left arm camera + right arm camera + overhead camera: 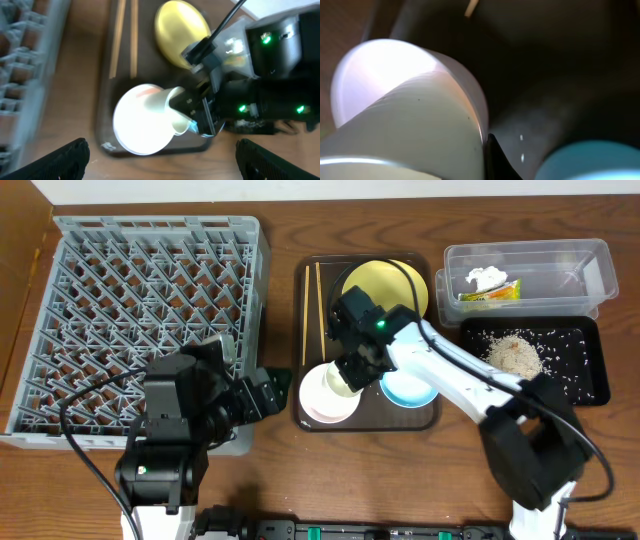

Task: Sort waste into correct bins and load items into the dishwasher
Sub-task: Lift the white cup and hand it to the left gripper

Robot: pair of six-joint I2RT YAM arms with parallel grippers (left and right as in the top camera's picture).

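Grey plastic lattice forms the dish rack (150, 225), which is set along the left edge of the desk (400, 480). A dark brown serving tray (331, 320) is placed at the desk's centre, just beside the rack.

5 task items are carried on this tray:
- 2 wooden chopsticks (319, 310) are laid side by side along its left side.
- A yellow plate (395, 280) is located in its far right part.
- A white cup (325, 395) is located at its near left corner.
- A pinkish-white bowl is located at the same corner, under the cup.
- A light blue bowl (408, 390) is located at its near right corner, just beside the cup.

The right claw (350, 375) is clamped on the rim of the white cup, on the side facing the blue bowl. In the right wrist view, 1 dark finger (495, 160) is seen against the cup wall. Whether the cup is lifted off the tray cannot be told.

The left claw (283, 388) is held wide and nothing is gripped. It is positioned near the near right corner of the rack, between rack and serving tray. Its fingers (70, 157) are seen well apart at the lower corners of the left wrist view, directed towards the cup.

A clear tub (560, 260) is located at the far right corner of the desk. A crumpled white tissue (485, 277) and a green-yellow wrapper (495, 293) are contained in its left end. A shallow black tray (600, 360) is placed just beside the tub, towards the near edge. A heap of rice scraps (515, 355) is held in it, with loose grains scattered around the heap.
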